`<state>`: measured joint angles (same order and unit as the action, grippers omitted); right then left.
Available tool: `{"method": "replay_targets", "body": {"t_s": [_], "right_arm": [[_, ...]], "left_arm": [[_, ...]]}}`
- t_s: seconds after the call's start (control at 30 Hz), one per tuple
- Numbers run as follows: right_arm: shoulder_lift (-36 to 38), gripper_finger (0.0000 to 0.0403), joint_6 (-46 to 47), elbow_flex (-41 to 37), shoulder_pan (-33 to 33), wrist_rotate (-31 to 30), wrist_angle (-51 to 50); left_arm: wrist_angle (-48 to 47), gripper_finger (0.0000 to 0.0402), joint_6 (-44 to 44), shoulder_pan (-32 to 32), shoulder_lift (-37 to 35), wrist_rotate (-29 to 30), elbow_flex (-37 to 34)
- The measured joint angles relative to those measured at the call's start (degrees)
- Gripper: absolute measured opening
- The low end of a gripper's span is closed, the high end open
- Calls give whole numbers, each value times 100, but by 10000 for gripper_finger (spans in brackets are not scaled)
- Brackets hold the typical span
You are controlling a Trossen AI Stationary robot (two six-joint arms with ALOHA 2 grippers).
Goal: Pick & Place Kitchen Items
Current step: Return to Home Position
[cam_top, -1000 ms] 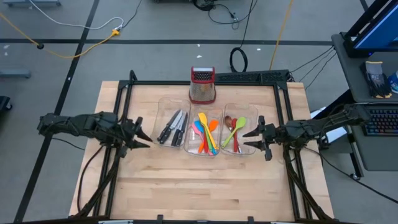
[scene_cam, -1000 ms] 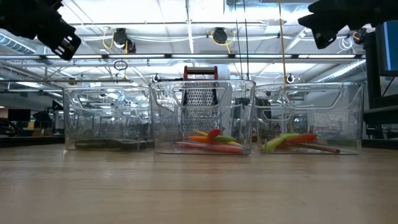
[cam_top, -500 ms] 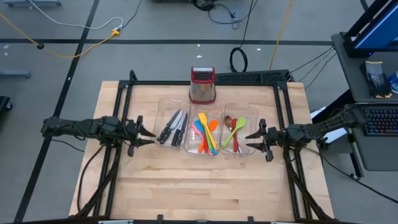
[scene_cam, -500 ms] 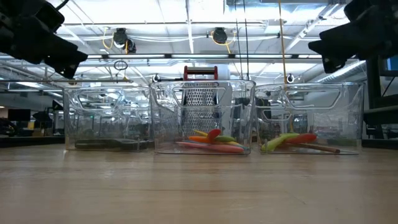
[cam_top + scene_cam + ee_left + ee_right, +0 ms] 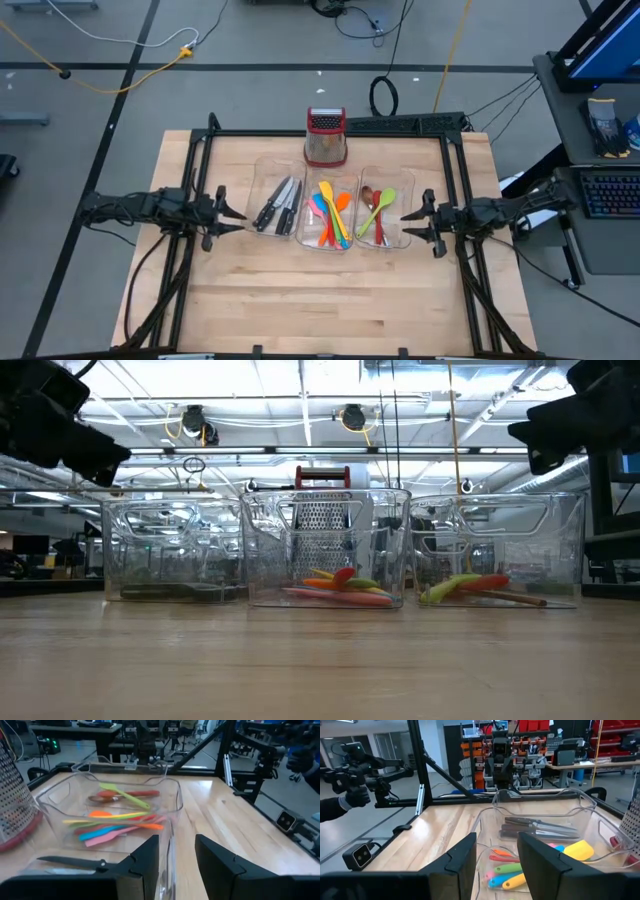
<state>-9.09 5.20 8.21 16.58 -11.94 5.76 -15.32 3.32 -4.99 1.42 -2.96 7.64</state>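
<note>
All sorted here: black-handled knives point(image 5: 279, 205) lie in the left bin point(image 5: 262, 175), colourful spatulas point(image 5: 330, 215) in the middle one, green and red spoons point(image 5: 377, 212) in the right. The left tool point(image 5: 232, 213) and right tool point(image 5: 408, 226) hover on either side of them above the tabletop point(image 5: 320, 300), fingers partly open, holding nothing.

L arm point(image 5: 130, 208), R arm point(image 5: 515, 207): slim, matte black, jointed; L claw point(image 5: 240, 220), R claw point(image 5: 404, 225) angular, two-pronged.

Front tabletop point(image 5: 320, 300) bare; three bins point(image 5: 260, 178) block centre, grater point(image 5: 325, 137) behind; left hand point(image 5: 232, 218), right hand point(image 5: 411, 224) flank row.
</note>
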Motion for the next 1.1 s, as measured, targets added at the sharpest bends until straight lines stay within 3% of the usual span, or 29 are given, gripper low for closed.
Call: {"method": "replay_targets", "body": {"t_s": [0.33, 0.6, 1.1], "right_arm": [[250, 134, 81, -2, 2, -8, -568], [352, 134, -597, -2, -2, -299, -634], [402, 134, -396, -105, -9, -304, -857]], "left_arm": [[81, 129, -224, -1, -115, 12, -210], [182, 129, -225, -1, -115, 12, -210], [204, 129, -125, -1, -111, 67, -250]]}}
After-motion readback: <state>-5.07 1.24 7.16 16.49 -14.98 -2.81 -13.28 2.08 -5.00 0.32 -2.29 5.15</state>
